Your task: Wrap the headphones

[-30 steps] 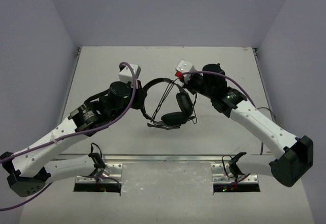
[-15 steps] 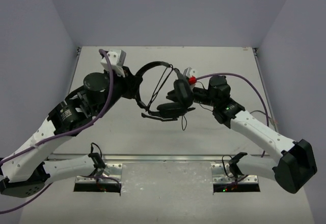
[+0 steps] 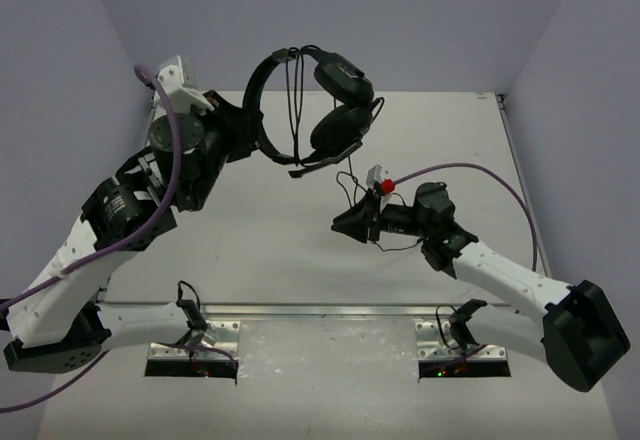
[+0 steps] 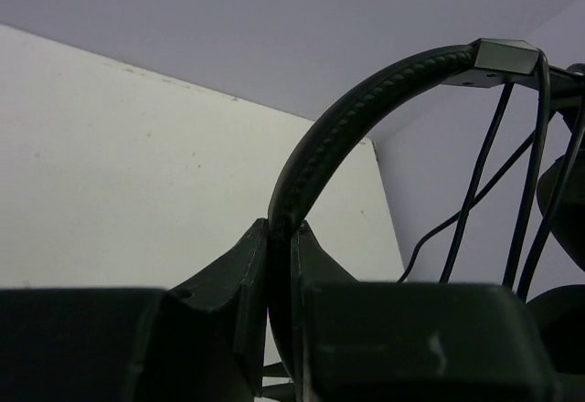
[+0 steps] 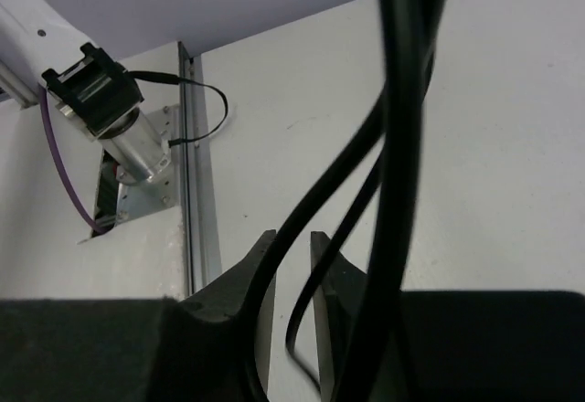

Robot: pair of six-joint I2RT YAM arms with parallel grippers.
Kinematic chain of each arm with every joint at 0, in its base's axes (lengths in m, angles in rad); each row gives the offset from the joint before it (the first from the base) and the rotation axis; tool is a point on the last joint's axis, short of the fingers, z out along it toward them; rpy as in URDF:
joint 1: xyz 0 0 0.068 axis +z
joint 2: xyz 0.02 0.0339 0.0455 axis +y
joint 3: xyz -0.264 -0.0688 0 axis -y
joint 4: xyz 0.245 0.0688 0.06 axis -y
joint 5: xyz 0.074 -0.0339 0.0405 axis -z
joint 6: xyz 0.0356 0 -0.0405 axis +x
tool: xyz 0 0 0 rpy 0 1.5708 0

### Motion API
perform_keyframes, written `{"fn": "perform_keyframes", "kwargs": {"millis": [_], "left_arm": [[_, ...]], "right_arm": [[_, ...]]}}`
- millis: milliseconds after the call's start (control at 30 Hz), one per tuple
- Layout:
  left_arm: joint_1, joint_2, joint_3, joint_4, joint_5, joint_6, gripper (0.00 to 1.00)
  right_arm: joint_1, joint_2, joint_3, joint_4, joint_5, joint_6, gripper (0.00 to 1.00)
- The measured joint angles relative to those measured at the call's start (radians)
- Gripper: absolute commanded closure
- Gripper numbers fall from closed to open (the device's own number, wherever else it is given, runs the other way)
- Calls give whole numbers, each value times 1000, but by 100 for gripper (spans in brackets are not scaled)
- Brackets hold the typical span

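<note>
The black headphones hang in the air over the far part of the table, ear cups to the right. My left gripper is shut on their curved headband, which rises from between the jaws. The thin black cord runs in loops over the headband and drops down to my right gripper, which sits low over the table's middle. In the right wrist view the jaws stand slightly apart, with slack cord strands crossing the gap, not pinched.
Purple robot cables arc over both arms. A metal rail with the arm mounts runs along the near table edge. Grey walls enclose the table on three sides.
My left arm lifted the headphones up and toward the back. My right gripper let go, its jaws parting, and dropped away toward the near side, with the cord trailing down to it.
</note>
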Motion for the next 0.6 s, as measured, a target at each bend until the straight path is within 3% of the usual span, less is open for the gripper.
{"fn": "perform_keyframes", "kwargs": {"millis": [33,67,300,600], "left_arm": [[0,14,8,-17,-26,-26,100],[0,29,20,-37,-50,-47,100],[0,163,180,-152,-214,-179,100],[18,285,290,-195,-409,-229,100]], "right_arm": [[0,-11,-26,27,-2,8,83],[0,-18,-54,51,-2,15,98],[42,-45,-208,117,48,62,99],[192,-313,-287,-33,317,21,99]]}}
